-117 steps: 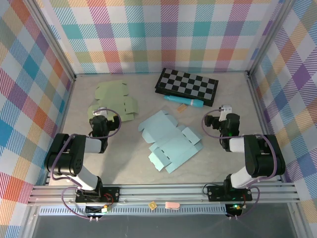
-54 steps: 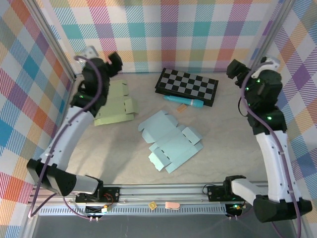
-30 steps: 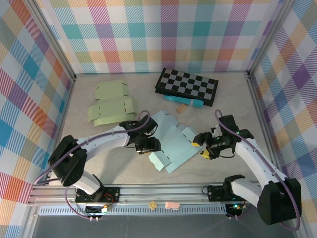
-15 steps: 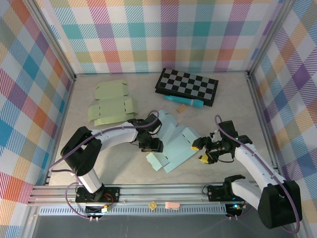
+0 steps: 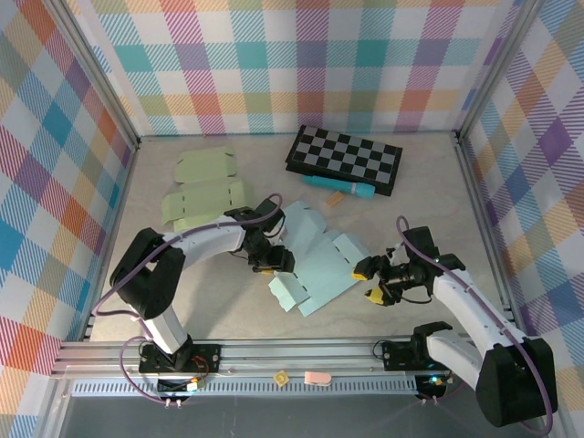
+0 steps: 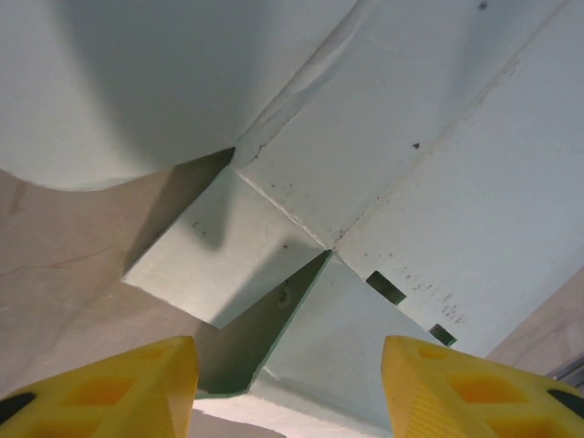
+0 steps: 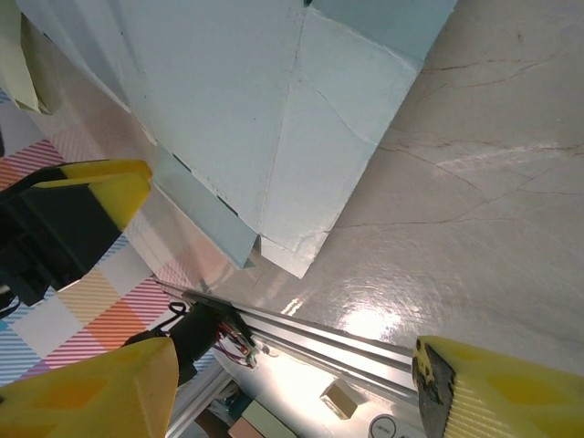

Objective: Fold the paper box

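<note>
The flat light-blue paper box blank (image 5: 321, 263) lies mid-worktop (image 5: 210, 297). The left pincer (image 5: 271, 262) stands open at its left flaps, gripping nothing. The right pincer (image 5: 368, 280) gapes empty just beside its right edge.

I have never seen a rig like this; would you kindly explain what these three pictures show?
These are two robot arms bolted at the near edge of a beige table. The wide picture looks down from above; the other two come from a camera on each wrist, so the yellow fingers at their lower edges are that arm's own. On the table lie a flat light-blue paper box blank, a flat pale-green paper blank, a black-and-white chequered board and a teal pen-like tube. The left gripper is at the blue blank's left edge, the right gripper just beside its right edge. Both stand open; nothing is held.
</note>
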Tool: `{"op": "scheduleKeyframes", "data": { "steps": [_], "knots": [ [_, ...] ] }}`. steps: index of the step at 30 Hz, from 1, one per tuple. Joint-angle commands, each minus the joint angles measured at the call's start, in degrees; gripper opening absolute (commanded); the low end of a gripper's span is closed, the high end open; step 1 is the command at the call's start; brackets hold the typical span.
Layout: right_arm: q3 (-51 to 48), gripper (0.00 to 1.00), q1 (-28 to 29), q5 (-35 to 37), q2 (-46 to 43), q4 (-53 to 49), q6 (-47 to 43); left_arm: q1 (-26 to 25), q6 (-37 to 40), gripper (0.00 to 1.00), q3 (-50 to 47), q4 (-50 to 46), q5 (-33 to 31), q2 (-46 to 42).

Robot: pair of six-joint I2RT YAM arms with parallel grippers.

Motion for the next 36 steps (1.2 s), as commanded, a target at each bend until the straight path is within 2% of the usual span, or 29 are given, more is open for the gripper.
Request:
{"op": "scheduleKeyframes", "data": {
  "steps": [1, 6, 9, 13, 16, 20, 28, 36],
  "knots": [
    [-1.61, 0.69, 0.33, -1.61, -0.24, 1.16, 0.33, -0.14, 2.82, 0.54, 0.17, -0.51, 5.21, 2.00],
    [-2.71, 0.69, 0.32, -1.70, -0.37, 2.25, 0.82, -0.14, 2.98, 0.51, -0.90, -0.53, 4.98, 1.61],
    [-3.26, 0.69, 0.41, -2.13, 0.14, 3.51, 1.23, -0.23, 1.85, 0.48, -1.73, 1.38, 7.59, 1.96],
    [-3.78, 0.68, 0.49, -2.35, 0.76, 4.54, 1.34, -0.58, 0.22, 0.39, -2.41, 2.73, 7.35, 2.86],
    [-4.56, 0.68, 0.55, -2.75, 0.94, 5.74, 1.99, -0.58, -2.75, 0.27, -2.83, 4.35, 6.21, 2.46],
    [-4.51, 0.68, 0.75, -2.95, 0.13, 5.80, 2.56, -0.58, -9.45, 0.00, -2.38, 8.42, 8.58, 1.38],
    [-4.73, 0.72, 0.76, -0.49, -4.24, 7.09, 5.66, -0.67, -21.15, 0.00, 1.91, 9.17, 9.52, -0.70],
    [-7.13, 0.73, 0.41, 1.92, -3.06, 16.58, 12.72, -0.58, -28.88, 0.00, 5.02, 11.65, 14.08, -2.07]
  ]
}}
